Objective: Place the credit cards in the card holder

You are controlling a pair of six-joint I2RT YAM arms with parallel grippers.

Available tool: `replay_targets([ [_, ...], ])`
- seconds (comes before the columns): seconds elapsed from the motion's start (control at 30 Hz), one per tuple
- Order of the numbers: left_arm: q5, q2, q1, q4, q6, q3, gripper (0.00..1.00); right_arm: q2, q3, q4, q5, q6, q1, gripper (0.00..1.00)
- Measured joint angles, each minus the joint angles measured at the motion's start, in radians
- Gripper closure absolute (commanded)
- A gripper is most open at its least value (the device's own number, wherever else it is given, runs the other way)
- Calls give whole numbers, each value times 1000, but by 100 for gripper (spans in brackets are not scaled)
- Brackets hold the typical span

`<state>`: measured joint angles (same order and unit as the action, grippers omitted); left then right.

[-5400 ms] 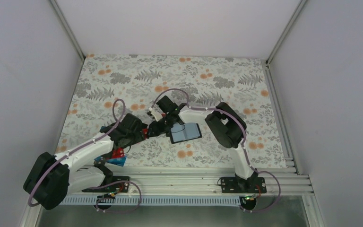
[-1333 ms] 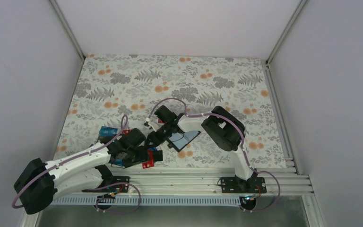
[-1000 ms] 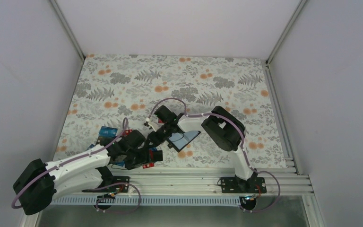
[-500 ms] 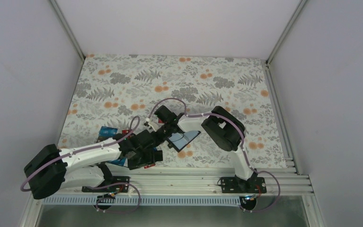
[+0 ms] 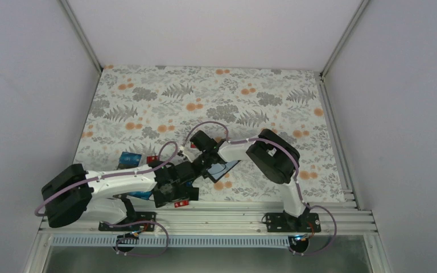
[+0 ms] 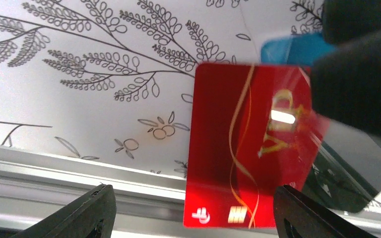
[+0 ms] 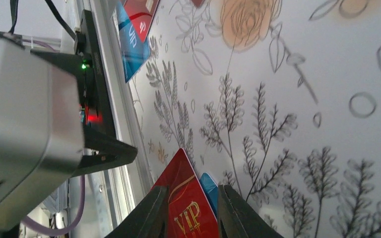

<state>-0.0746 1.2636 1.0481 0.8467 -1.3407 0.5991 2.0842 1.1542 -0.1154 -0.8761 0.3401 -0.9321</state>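
Your left arm point(image 5: 119, 179) lies stretched low from the lower left toward centre, the left gripper point(image 6: 193, 191) spread wide with the red VIP card point(image 6: 248, 148) between its fingers. Your right arm point(image 5: 273, 159) folds at right of centre and reaches left, the right gripper point(image 7: 192, 191) part open at the red VIP card just below centre

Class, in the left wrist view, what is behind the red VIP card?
A blue card pokes out behind the red VIP card at its upper right corner. The red card and a dark blurred shape cover the rest, hiding its print.
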Motion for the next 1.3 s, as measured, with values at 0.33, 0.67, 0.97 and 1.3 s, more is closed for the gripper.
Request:
replay_targets([
  [0.33,14,126,35,-46,-31,66,19,-8,-29,15,-23,-16,-2,73],
  [0.67,11,126,40,-63,-43,59,22,-8,-29,14,-23,-18,-2,75],
  [0.97,0,78,58,-165,-93,-6,30,-8,-29,13,-22,-19,-2,75],
  [1.3,7,43,84,-237,-153,-51,51,-8,-30,9,-23,-19,-2,76],
])
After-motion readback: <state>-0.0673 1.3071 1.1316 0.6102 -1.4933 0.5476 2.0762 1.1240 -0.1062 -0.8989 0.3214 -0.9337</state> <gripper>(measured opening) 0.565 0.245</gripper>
